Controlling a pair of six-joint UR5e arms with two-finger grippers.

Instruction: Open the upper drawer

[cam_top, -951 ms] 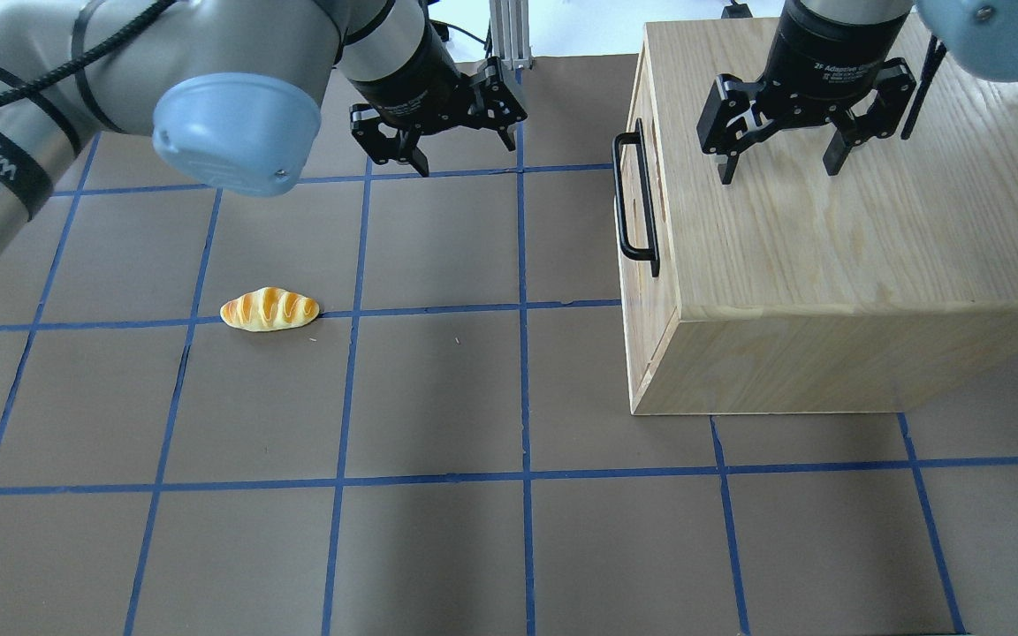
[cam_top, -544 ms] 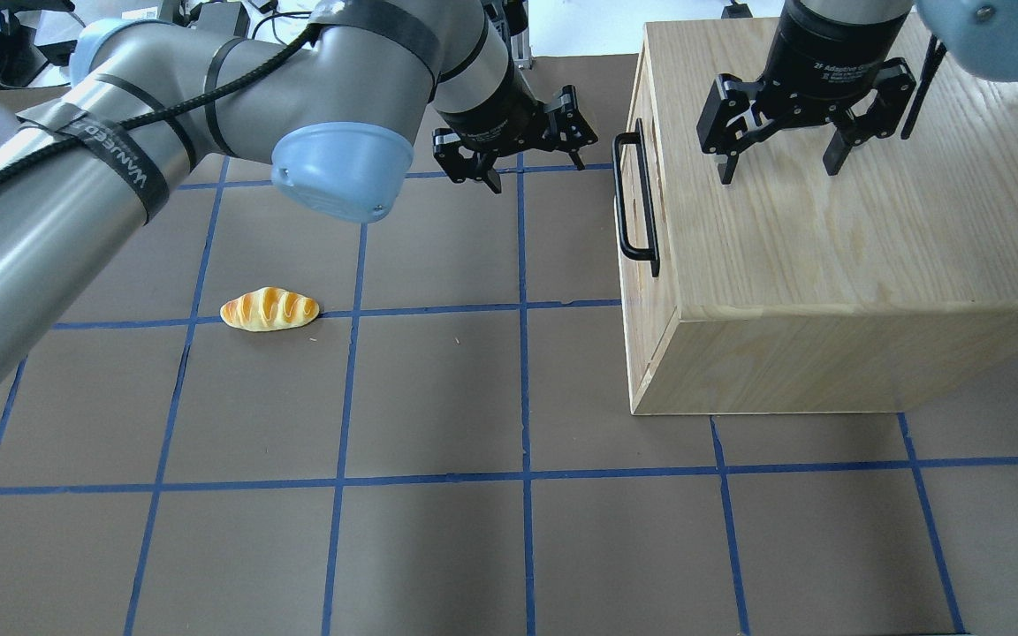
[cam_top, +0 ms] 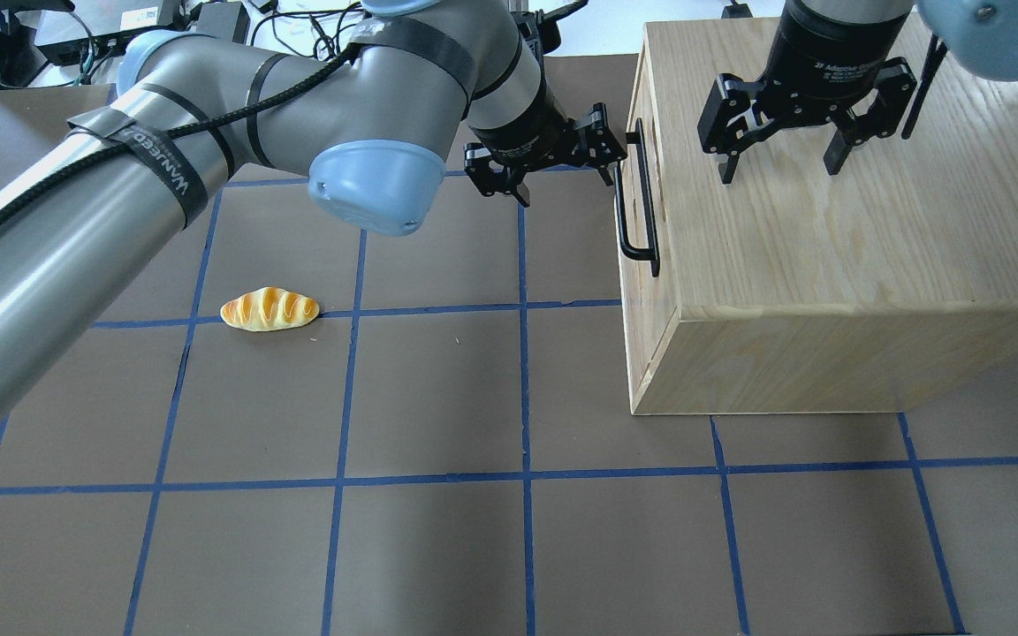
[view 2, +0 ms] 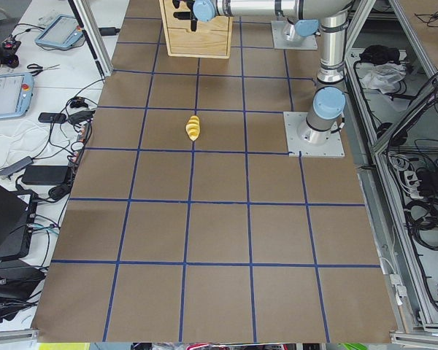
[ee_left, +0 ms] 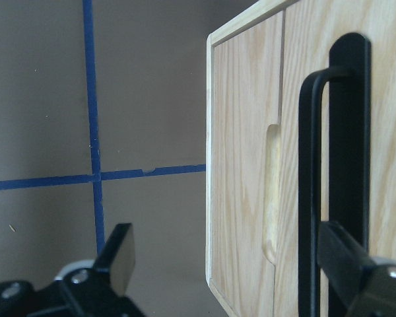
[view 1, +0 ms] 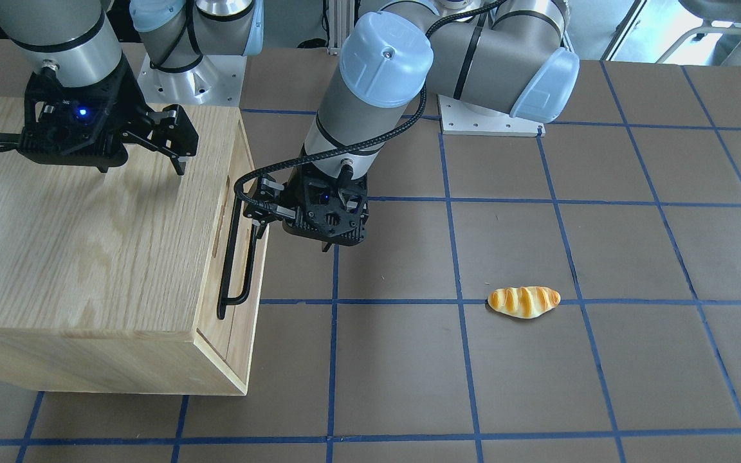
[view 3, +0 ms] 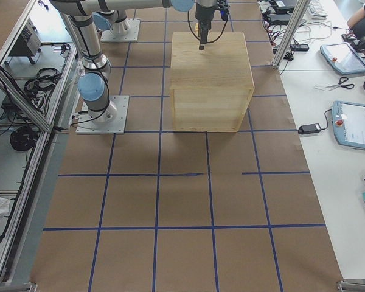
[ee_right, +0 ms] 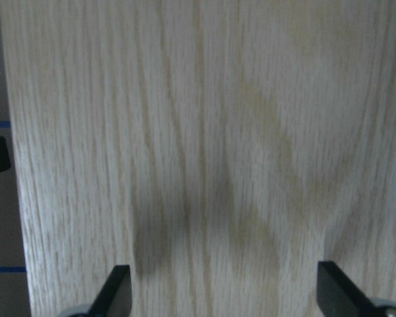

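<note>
The upper drawer sits flush in the front of the light-oak cabinet, also in the front view. Its black bar handle runs along the front. My left gripper is open beside the far end of the handle, one finger right next to the bar. The left wrist view shows the handle and a slot cutout between and behind the open fingers. My right gripper hangs open and empty just above the cabinet top.
A toy bread roll lies on the brown table left of centre, well away from both arms. The cabinet stands on the table's right half in the overhead view. The left arm's elbow reaches across the back.
My left arm has swung to the right, bringing its open gripper from the table's back middle up to the drawer handle. The right gripper, cabinet and bread roll have not moved.
</note>
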